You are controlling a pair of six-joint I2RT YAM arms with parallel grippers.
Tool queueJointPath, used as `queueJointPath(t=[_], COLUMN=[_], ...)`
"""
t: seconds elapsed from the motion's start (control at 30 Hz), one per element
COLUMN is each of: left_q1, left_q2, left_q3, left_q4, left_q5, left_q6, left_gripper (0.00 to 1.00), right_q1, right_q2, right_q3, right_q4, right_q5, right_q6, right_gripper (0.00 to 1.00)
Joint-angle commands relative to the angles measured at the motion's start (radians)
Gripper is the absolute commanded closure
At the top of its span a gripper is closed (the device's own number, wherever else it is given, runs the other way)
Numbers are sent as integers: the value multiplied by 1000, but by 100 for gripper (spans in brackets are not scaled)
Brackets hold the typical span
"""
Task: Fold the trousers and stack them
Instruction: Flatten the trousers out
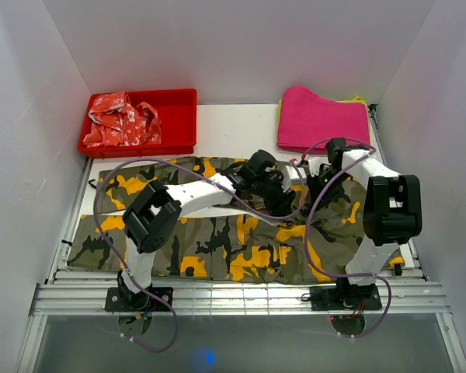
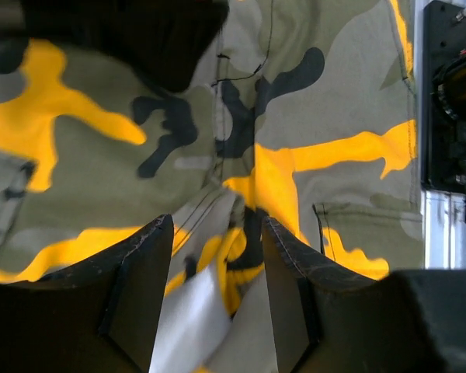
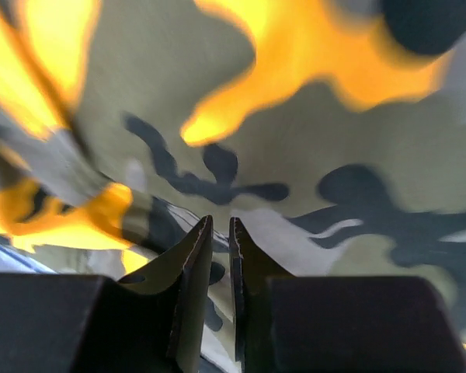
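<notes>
The camouflage trousers (image 1: pixel 217 249) lie spread across the table, legs to the left and waist to the right, with the cloth bunched in the middle. My left gripper (image 1: pixel 283 203) is over the middle of the trousers. In the left wrist view it (image 2: pixel 213 221) is partway open above a fold of the trousers (image 2: pixel 217 264) that shows through the gap between its fingers. My right gripper (image 1: pixel 314 190) is just to the right of it. In the right wrist view it (image 3: pixel 219 221) is nearly closed, with trouser cloth (image 3: pixel 295 155) showing through the narrow slit.
A red bin (image 1: pixel 179 116) at the back left holds a red-and-white garment (image 1: pixel 123 120). A folded pink cloth (image 1: pixel 322 116) lies at the back right. White walls stand close on both sides. A black arm part (image 2: pixel 450 93) shows at the right edge of the left wrist view.
</notes>
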Motion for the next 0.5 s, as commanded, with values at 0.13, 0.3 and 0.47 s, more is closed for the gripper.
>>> queueJointPath(t=[0.13,0.3,0.47], left_q1=[-94,-105,-78], left_q2=[139,253,171], left_q3=[134,188,15], left_q4=[-115,-265,-278], left_q5=[-168,-316,-401], left_q6=[28,54,74], left_gripper=[42,49,58], right_q1=[-52,-107,-127], right_q2=[98,139,167], right_q3=[-115,-120,-118], right_q4=[88,134,151], right_q5=[156,226,262], right_q6=[-18,-51,-88], right_gripper=[80,80,80])
